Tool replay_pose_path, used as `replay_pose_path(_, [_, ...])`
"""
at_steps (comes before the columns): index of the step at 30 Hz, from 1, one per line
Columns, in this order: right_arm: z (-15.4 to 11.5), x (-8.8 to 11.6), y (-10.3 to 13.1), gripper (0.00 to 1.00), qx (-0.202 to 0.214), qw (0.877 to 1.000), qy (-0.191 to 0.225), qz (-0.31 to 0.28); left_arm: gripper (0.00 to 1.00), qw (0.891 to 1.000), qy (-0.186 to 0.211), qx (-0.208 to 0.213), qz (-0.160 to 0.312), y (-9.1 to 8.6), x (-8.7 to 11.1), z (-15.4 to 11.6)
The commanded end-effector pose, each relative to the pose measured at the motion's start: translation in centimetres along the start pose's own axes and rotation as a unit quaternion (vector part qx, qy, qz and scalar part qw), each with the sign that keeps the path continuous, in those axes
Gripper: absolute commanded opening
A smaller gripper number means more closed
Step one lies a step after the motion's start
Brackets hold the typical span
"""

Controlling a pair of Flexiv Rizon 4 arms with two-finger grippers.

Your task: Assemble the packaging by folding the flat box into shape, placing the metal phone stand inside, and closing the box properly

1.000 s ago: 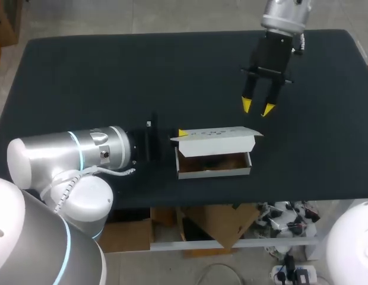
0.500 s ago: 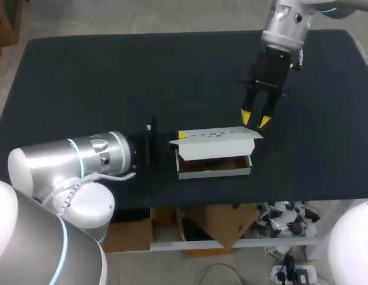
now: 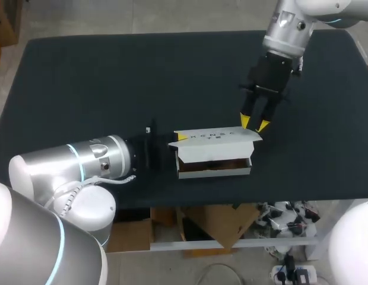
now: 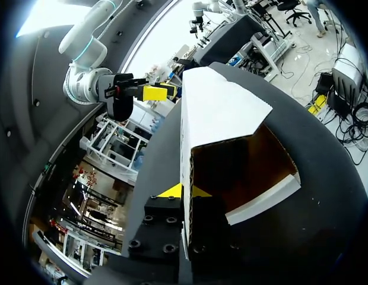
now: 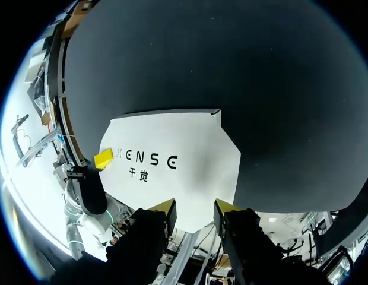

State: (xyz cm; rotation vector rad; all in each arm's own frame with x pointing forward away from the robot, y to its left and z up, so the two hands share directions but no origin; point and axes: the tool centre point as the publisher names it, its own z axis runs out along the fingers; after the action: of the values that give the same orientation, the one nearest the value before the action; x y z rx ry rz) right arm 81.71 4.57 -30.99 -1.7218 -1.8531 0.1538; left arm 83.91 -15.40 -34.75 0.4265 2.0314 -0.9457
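Right claw [image 3: 254, 123] open over one box [image 3: 215, 138]; left claw [image 3: 181, 137] clamps its end.

My left arm [image 3: 83, 163] is fat, round and silver, with a thin blue ring [image 3: 81, 169] around it and a curly white cable [image 3: 64, 191] under it. My right arm [image 3: 288, 29] is round and silver too, and it gets black lower down. My left gripper [image 4: 185, 193] and my right gripper [image 3: 253, 123] are black with bright yellow tips, and the left one has small round screw holes [image 4: 149, 218].
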Motion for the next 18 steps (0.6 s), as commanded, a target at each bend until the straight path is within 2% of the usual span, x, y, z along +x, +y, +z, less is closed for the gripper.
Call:
replay_pose_path(1, [0.46, -0.07, -0.27, 0.43, -0.006, 1.0, 0.0, -0.002, 0.0, 1.0, -0.007, -0.001, 0.002, 0.24, 0.67, 0.35])
replay_pose_path(18, [1.35, -0.21, -0.74, 0.4, -0.017, 1.0, 0.0, -0.019, 0.02, 1.0, -0.017, -0.003, 0.011, 0.1, 1.0, 0.34])
